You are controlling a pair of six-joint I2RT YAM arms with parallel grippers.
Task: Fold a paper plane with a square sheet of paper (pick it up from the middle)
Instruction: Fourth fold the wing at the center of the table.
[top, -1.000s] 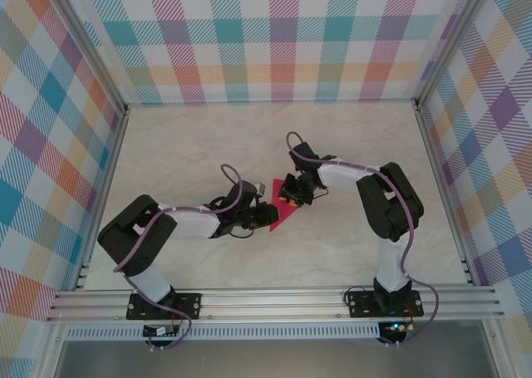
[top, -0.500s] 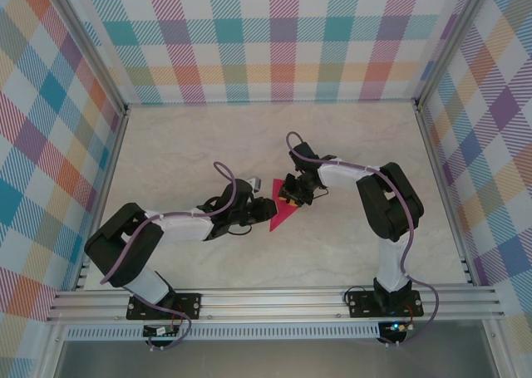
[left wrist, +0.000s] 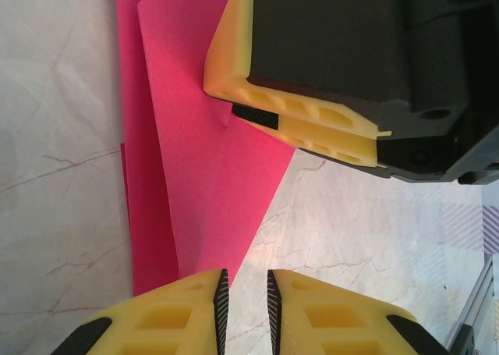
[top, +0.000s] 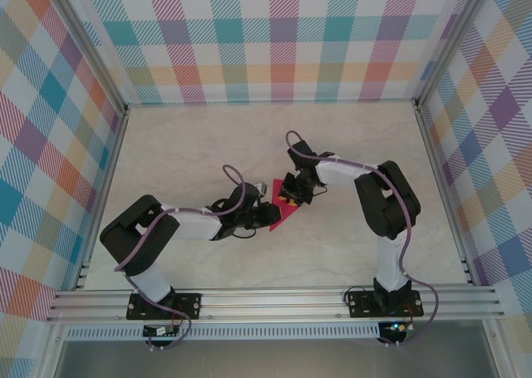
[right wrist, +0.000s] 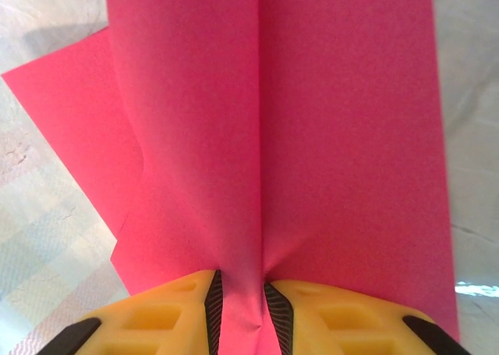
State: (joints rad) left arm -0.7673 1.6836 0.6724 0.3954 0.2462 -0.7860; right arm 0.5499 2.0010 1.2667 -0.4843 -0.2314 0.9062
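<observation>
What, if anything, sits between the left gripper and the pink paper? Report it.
Nothing visible does. The left gripper has its tips right at the near edge of the pink paper, with bare table alongside. The right gripper pinches a raised fold of the same paper farther in, beyond that edge.

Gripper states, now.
Left gripper: barely open, nothing between its pads.
Right gripper: closed on a ridge of the paper.
</observation>
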